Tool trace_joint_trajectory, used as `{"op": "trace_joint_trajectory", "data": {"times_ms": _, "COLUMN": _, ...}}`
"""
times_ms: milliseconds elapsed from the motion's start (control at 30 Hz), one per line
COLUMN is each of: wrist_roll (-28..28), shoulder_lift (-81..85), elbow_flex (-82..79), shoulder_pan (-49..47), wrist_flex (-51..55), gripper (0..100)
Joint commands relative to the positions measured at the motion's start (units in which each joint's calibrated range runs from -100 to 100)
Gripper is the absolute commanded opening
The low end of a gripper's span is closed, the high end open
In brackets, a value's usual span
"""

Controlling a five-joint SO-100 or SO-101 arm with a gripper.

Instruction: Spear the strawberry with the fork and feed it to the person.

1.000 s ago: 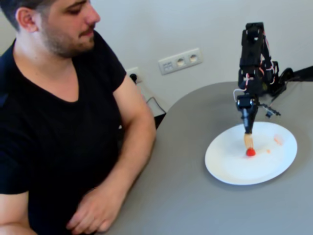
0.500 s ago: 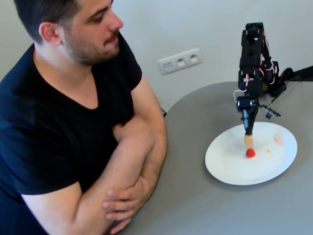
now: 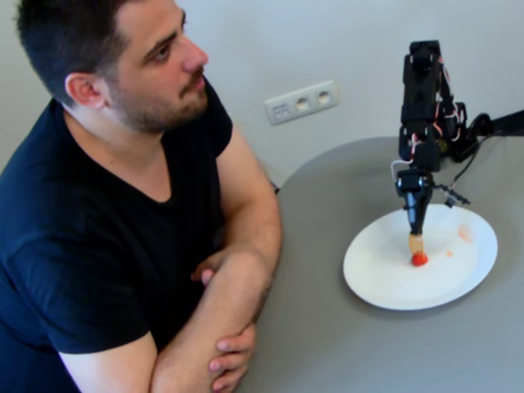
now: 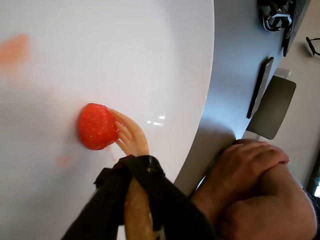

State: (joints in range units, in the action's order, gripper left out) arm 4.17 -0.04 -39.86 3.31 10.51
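Observation:
The small bright-red strawberry (image 3: 419, 259) lies on the white plate (image 3: 385, 278), near its middle. The yellow-orange fork (image 3: 416, 244) points straight down, its tines touching the strawberry. In the wrist view the fork tines (image 4: 131, 137) press into the side of the strawberry (image 4: 96, 126) on the plate (image 4: 125, 50). My black gripper (image 3: 415, 214) is shut on the fork handle, also in the wrist view (image 4: 132, 172). The person (image 3: 123, 164) in a black T-shirt sits at the left, arms folded on the table edge (image 4: 250, 170), looking towards my arm.
The plate sits on a round grey table (image 3: 344, 344). Pinkish smears (image 3: 464, 233) mark the plate's right side. A wall socket (image 3: 301, 101) is behind. In the wrist view a dark flat object (image 4: 260, 85) and cables (image 4: 275, 15) lie beyond the plate.

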Motion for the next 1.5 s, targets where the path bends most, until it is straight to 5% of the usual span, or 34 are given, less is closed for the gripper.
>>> {"op": "trace_joint_trajectory", "data": {"times_ms": 0, "wrist_roll": 0.08, "shoulder_lift": -0.17, "elbow_flex": 0.99, "shoulder_pan": 0.27, "wrist_flex": 0.28, "gripper": 1}}
{"op": "trace_joint_trajectory", "data": {"times_ms": 1100, "wrist_roll": 0.02, "shoulder_lift": 0.00, "elbow_flex": 0.99, "shoulder_pan": 0.27, "wrist_flex": 0.11, "gripper": 1}}
{"op": "trace_joint_trajectory", "data": {"times_ms": 1467, "wrist_roll": 0.18, "shoulder_lift": 0.17, "elbow_flex": 21.73, "shoulder_pan": 0.12, "wrist_flex": 18.04, "gripper": 1}}
